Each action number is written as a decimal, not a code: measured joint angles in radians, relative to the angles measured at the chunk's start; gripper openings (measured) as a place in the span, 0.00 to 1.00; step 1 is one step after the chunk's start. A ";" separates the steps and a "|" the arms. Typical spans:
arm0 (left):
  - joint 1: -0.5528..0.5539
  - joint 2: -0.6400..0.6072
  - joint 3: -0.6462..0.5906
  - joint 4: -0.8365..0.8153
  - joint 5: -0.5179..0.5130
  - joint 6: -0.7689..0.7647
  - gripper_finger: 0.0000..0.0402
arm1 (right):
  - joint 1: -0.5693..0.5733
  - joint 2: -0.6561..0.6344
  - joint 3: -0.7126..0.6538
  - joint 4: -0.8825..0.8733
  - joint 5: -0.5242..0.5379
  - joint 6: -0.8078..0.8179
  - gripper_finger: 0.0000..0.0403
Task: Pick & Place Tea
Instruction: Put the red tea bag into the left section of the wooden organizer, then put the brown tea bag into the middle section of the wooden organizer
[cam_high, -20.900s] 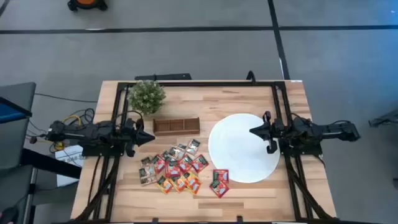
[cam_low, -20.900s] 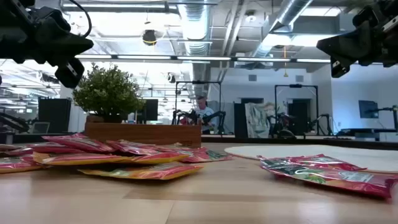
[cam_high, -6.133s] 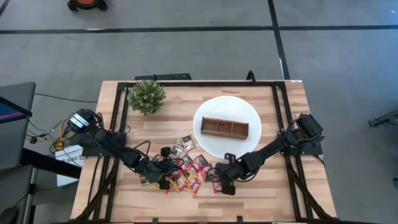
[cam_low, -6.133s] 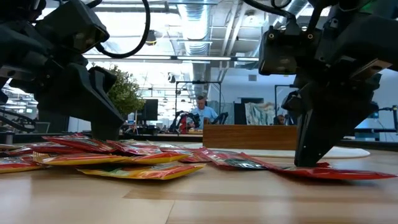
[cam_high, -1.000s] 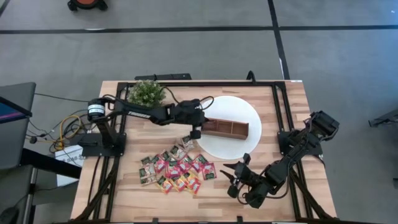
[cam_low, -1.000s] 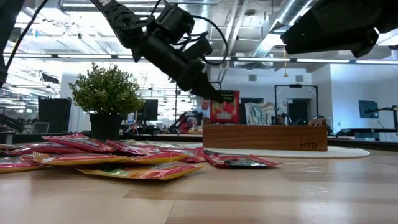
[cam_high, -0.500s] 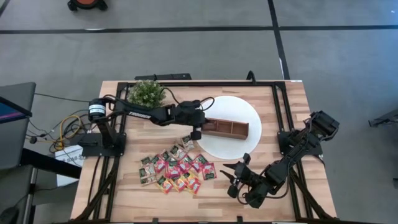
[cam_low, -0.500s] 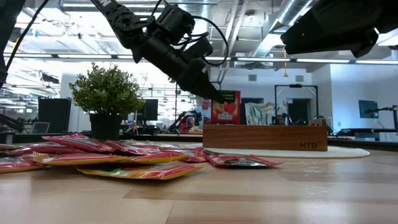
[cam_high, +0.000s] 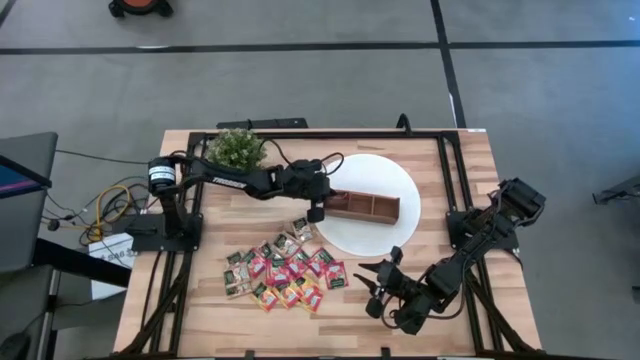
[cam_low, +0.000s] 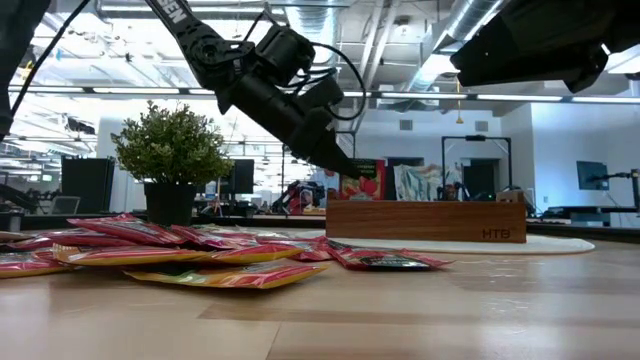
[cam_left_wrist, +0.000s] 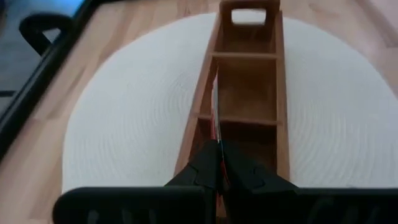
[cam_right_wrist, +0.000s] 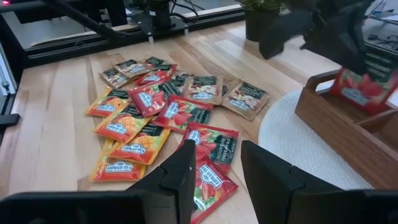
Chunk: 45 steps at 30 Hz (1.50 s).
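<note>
Left gripper (cam_low: 345, 170) was clamped on one red sachet (cam_low: 362, 179), holding it on edge so it could slide down into the wooden tray (cam_high: 362, 207). I judged it partway into the end compartment nearest the gripper; the wrist view showed the sachet (cam_left_wrist: 216, 124) thin against that compartment's wall. Tray sat on the white plate (cam_high: 400, 180). The remaining sachets (cam_high: 285, 270) lay flat and overlapping on the table (cam_high: 450, 165), back toward the front edge: some red, some orange and brown. Right gripper (cam_right_wrist: 217, 165) hovered near that pile, fingers apart, holding nothing that I could see.
</note>
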 joint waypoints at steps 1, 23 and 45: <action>0.000 0.010 0.000 0.013 0.000 0.000 0.00 | 0.000 0.000 0.000 0.001 0.000 0.000 0.29; 0.003 0.021 0.000 0.037 -0.163 0.021 0.31 | 0.000 0.000 0.000 0.001 -0.003 0.000 0.29; -0.414 -0.512 -0.006 -0.575 -0.523 0.023 0.23 | -0.014 0.000 0.000 0.037 -0.024 0.001 0.29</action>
